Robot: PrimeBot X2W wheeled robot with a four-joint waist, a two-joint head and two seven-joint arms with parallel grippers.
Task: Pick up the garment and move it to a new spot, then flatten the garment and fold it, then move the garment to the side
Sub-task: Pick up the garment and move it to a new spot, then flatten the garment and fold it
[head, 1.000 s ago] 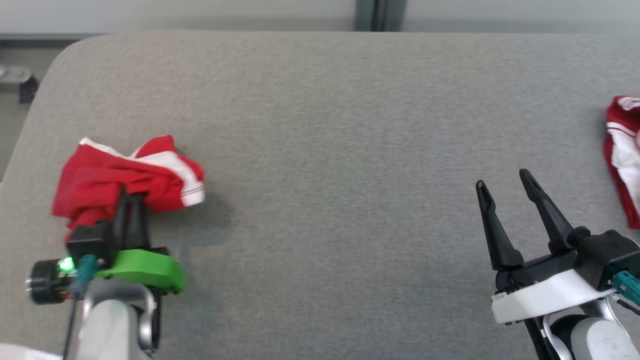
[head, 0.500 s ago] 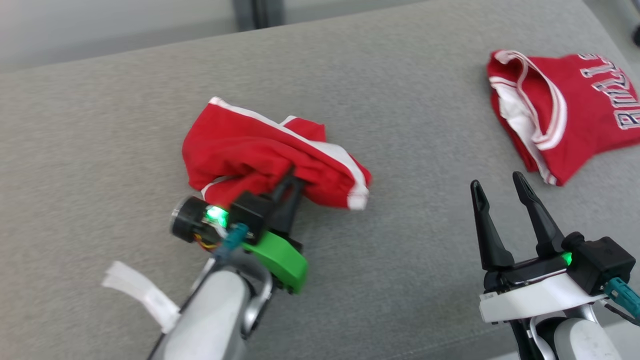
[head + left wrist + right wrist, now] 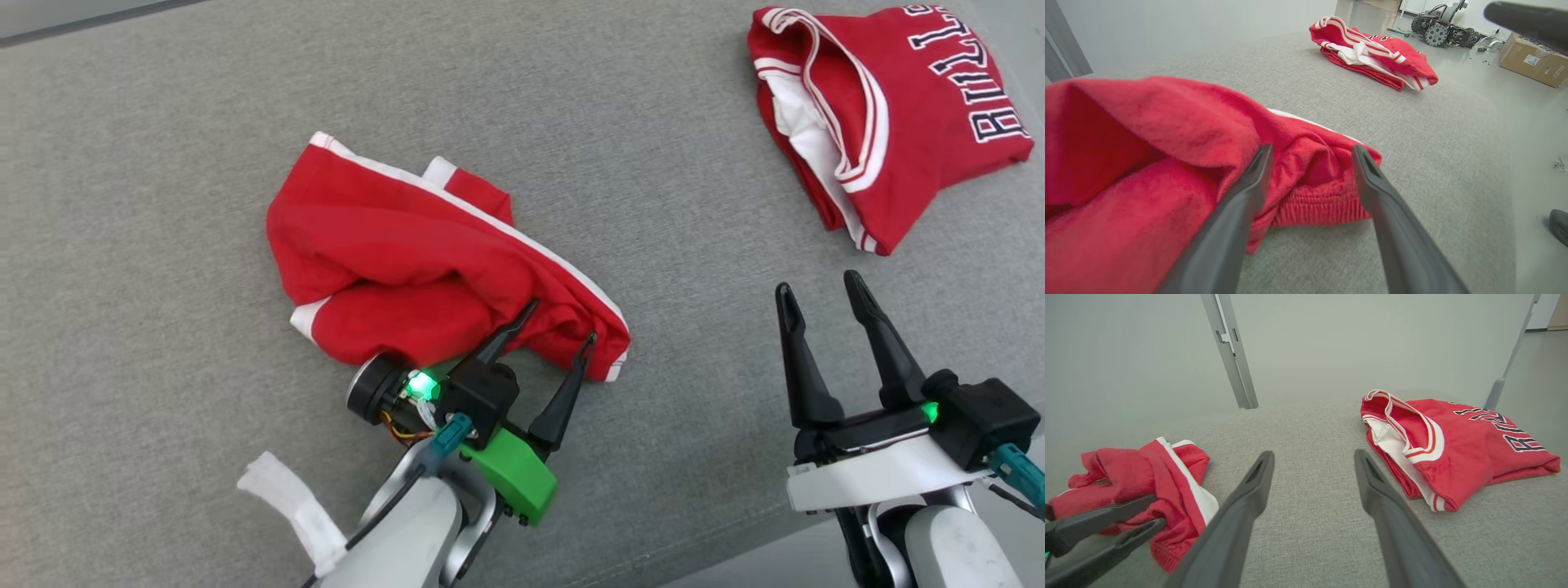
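Evidently soft and floppy, the red shorts (image 3: 408, 269) lie crumpled on the grey cushion (image 3: 163, 122); the left claw (image 3: 560, 320) straddles their waistband (image 3: 1318, 206), spread wide, gripping nothing. The right claw (image 3: 818, 284) gapes empty. Best pinch the waistband corners.

The garment is a pair of red shorts (image 3: 408, 269) with a white side stripe (image 3: 510, 235) and white trim at the leg hem. It lies crumpled in a loose, uneven heap on the grey surface (image 3: 163, 122), folded over itself with soft creases rather than spread flat. It sits about midway between the surface's far and near edges. The stripe runs diagonally across the top of the heap, and the gathered, ribbed waistband (image 3: 1318, 208) is bunched at the end facing the near edge.
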